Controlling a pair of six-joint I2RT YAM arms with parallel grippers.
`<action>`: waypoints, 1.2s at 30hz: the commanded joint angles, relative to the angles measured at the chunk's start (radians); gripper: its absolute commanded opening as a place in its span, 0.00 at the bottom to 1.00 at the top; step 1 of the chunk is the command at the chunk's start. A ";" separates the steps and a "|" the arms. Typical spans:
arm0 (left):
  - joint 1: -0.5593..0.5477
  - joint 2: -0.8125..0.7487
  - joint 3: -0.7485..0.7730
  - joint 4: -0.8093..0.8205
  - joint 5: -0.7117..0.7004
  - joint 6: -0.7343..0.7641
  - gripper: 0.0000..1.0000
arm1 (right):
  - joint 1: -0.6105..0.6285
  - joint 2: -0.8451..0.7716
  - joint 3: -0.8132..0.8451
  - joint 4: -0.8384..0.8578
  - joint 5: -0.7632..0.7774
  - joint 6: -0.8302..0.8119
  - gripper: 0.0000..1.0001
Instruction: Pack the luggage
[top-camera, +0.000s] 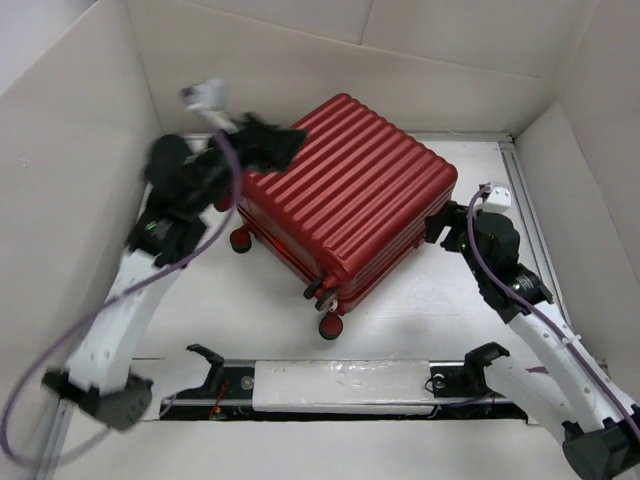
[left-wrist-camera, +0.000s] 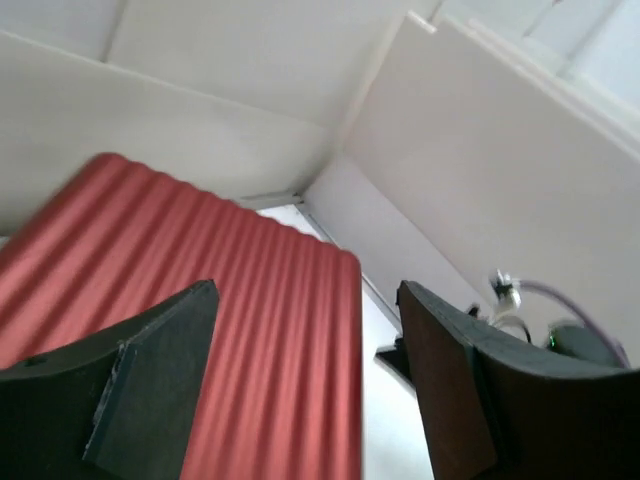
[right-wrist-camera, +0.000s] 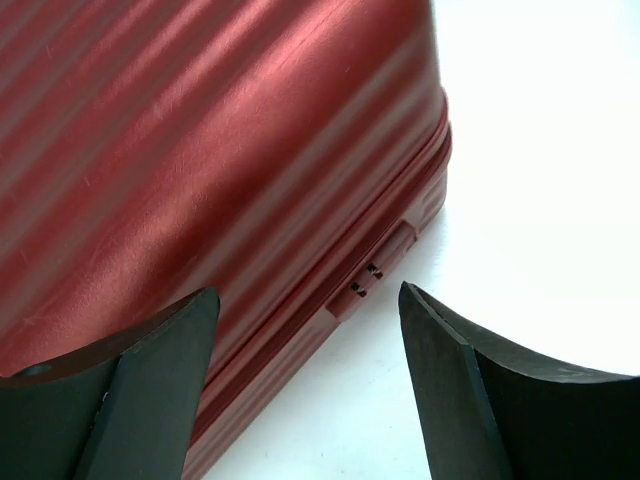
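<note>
The left gripper (left-wrist-camera: 305, 295) is hovering over the far-left corner of the luggage (top-camera: 345, 195), its fingers standing wide apart with nothing between them. From above, this arm is smearing into a dark blur, so its exact pose there is hard to make out. The luggage is lying flat and closed in the middle of the table (top-camera: 250, 310), turned diagonally. Its wheels (top-camera: 325, 325) are facing the near left and the opposite end is pointing to the far right. It is looking almost square from above, so its long axis is hard to call. Its far-left corner is hiding under the blurred arm. The right gripper (right-wrist-camera: 305, 295) is held well above the table just beside the luggage's right corner, fingers spread wide and holding nothing. A small latch (right-wrist-camera: 370, 280) on the seam is showing between them. White panels (top-camera: 300, 50) are boxing in the table on the left, far and right sides. A white rail (top-camera: 340, 385) is running along the near edge.
</note>
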 joint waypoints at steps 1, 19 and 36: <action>-0.420 0.162 0.154 -0.182 -0.738 0.174 0.69 | -0.009 0.015 0.030 0.024 -0.059 -0.030 0.78; -0.705 -0.105 -0.614 0.002 -0.745 -0.008 0.79 | -0.036 -0.176 -0.332 0.160 -0.144 -0.032 0.42; -0.721 -0.076 -0.737 0.116 -0.336 0.012 0.68 | -0.037 0.226 -0.228 0.445 -0.275 -0.082 0.49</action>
